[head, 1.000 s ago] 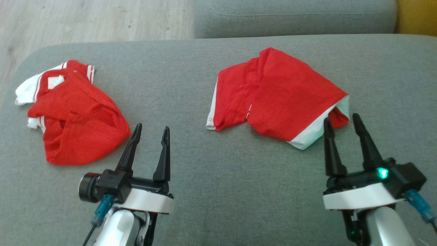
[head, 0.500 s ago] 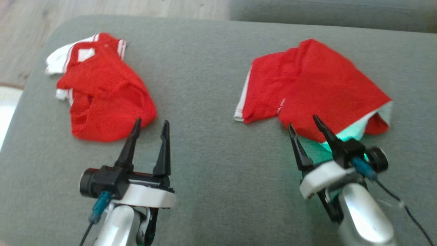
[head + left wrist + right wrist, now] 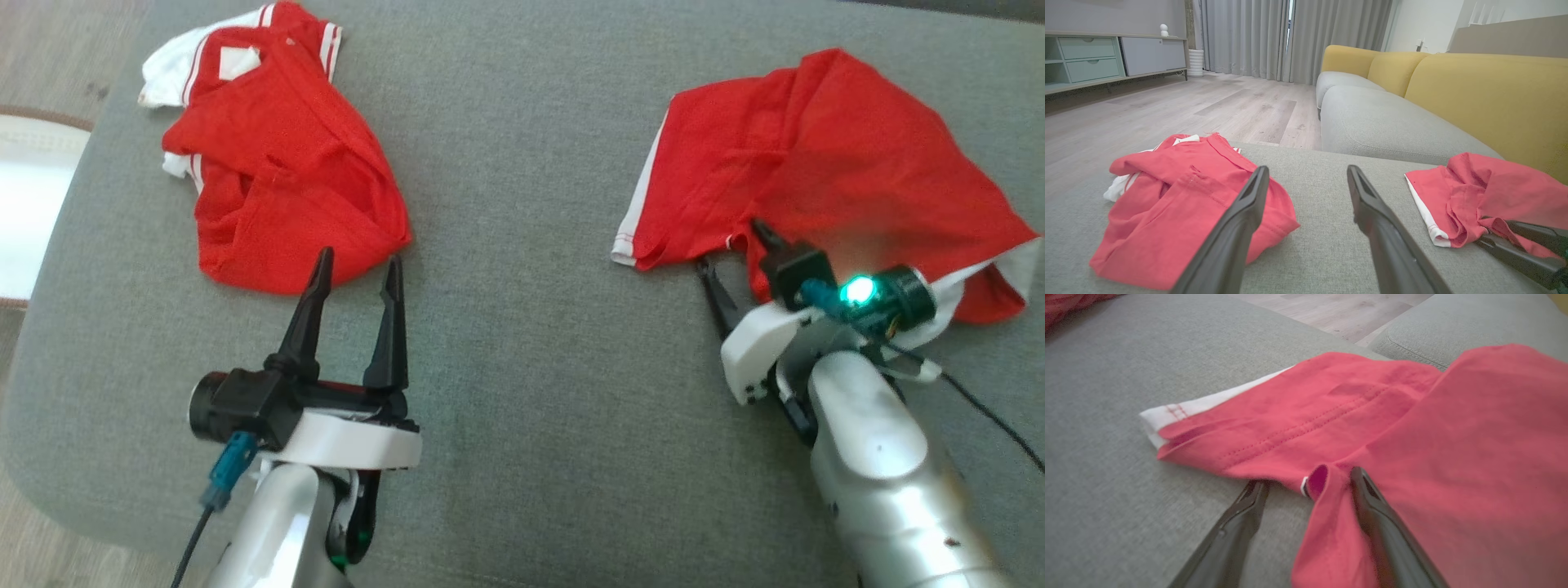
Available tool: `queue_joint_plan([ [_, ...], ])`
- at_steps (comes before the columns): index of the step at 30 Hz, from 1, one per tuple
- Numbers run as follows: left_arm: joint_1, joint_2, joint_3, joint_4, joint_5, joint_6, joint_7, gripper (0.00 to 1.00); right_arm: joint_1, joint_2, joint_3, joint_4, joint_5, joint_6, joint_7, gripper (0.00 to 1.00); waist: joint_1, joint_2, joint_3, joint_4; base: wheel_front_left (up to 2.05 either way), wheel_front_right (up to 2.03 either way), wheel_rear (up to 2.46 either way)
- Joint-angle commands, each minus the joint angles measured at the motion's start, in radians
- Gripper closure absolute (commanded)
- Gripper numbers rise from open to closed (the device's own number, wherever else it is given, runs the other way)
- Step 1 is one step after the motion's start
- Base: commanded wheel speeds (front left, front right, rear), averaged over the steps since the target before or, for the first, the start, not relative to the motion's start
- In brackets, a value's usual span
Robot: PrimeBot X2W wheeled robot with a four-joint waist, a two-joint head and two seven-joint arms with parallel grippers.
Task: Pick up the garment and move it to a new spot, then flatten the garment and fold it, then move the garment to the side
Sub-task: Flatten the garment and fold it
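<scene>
Right gripper (image 3: 729, 245) has gone forward and turned inward. It was short of the white-trimmed corner and is now at the near hem of the garment (image 3: 816, 155). Head camera has also tipped down, so the whole-frame shift is not movement of the cloth. Left gripper (image 3: 359, 257) keeps the same pose relative to the body.

Position: the garment is red with white edging. It lies crumpled on the right part of the grey cushion (image 3: 531, 367), well apart from a second red garment (image 3: 277, 180) on the left.

Right gripper, wrist view (image 3: 1308, 477): jaws wide, nothing held. One finger rests on bare cushion just beside the hem and the other lies over the red cloth (image 3: 1412, 416). A small raised flap of hem sits between them.

Left gripper, wrist view (image 3: 1307, 169): jaws wide, empty. It is poised low over the cushion, just beside the near edge of the second red garment (image 3: 1180, 196).

Step in hand (judgement): first grasp for the pick-up.

Notes for doing it well:
- Push slightly deeper, so the bite takes more than the thin flap. A pinch at the very edge is likely to slip.
- Keep the outer finger pressed into the cushion so it slides under the hem rather than over it.
- Close fully before any lift.
- Raise straight up until the cloth clears the cushion, then translate.
- Cannot tell how many layers sit between the fingers, so expect the cloth to hang unevenly.
</scene>
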Motion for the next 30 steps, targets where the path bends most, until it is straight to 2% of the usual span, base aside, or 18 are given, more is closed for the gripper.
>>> queue_joint_plan([
  [1,-0.036,0.003,0.021,-0.033,-0.006,0.006,-0.009,0.0,0.002,0.0,0.009,0.02,-0.001,-0.001,0.017,0.0,-0.0001,0.0,0.007,0.006,0.0,0.0,0.0],
  [2,-0.04,0.003,0.018,-0.031,-0.007,0.008,-0.009,0.0,-0.003,0.0,0.005,0.032,0.01,-0.001,0.015,0.13,-0.0001,0.0,0.008,0.007,0.0,0.0,0.0],
  [3,-0.044,0.003,0.018,-0.03,-0.007,0.01,-0.009,0.0,-0.008,0.0,0.003,0.043,0.017,-0.001,0.011,0.62,-0.0001,0.0,0.008,0.007,0.0,0.0,0.0],
  [4,-0.047,0.003,0.019,-0.029,-0.008,0.012,-0.009,0.0,-0.014,0.0,0.002,0.05,0.023,-0.001,0.0,1.0,-0.0001,0.0,0.006,0.006,0.0,0.0,0.0],
  [10,-0.046,0.003,0.032,-0.022,-0.002,0.016,-0.009,0.0,-0.037,0.0,0.029,0.062,0.089,-0.001,-0.086,1.0,-0.0001,0.0,-0.023,-0.009,0.0,0.0,0.0],
  [13,-0.039,0.003,0.034,-0.02,0.002,0.015,-0.01,0.0,-0.05,0.0,0.065,0.045,0.159,-0.001,-0.126,1.0,-0.0001,0.0,-0.05,-0.018,0.0,0.0,0.0],
  [22,0.001,0.003,0.047,-0.016,0.001,0.02,-0.01,0.0,-0.127,0.0,0.252,-0.128,0.417,-0.001,-0.165,1.0,-0.0001,0.0,-0.125,-0.035,0.0,0.0,0.0],
  [25,0.017,0.003,0.058,-0.015,0.003,0.021,-0.01,0.0,-0.187,0.0,0.297,-0.206,0.539,-0.001,-0.166,1.0,-0.0001,0.0,-0.143,-0.042,0.0,0.0,0.0],
  [30,0.044,0.003,0.079,-0.017,0.012,0.023,-0.01,0.0,-0.292,0.0,0.247,-0.295,0.744,-0.001,-0.166,1.0,-0.0001,0.0,-0.17,-0.067,0.0,0.0,0.0],
])
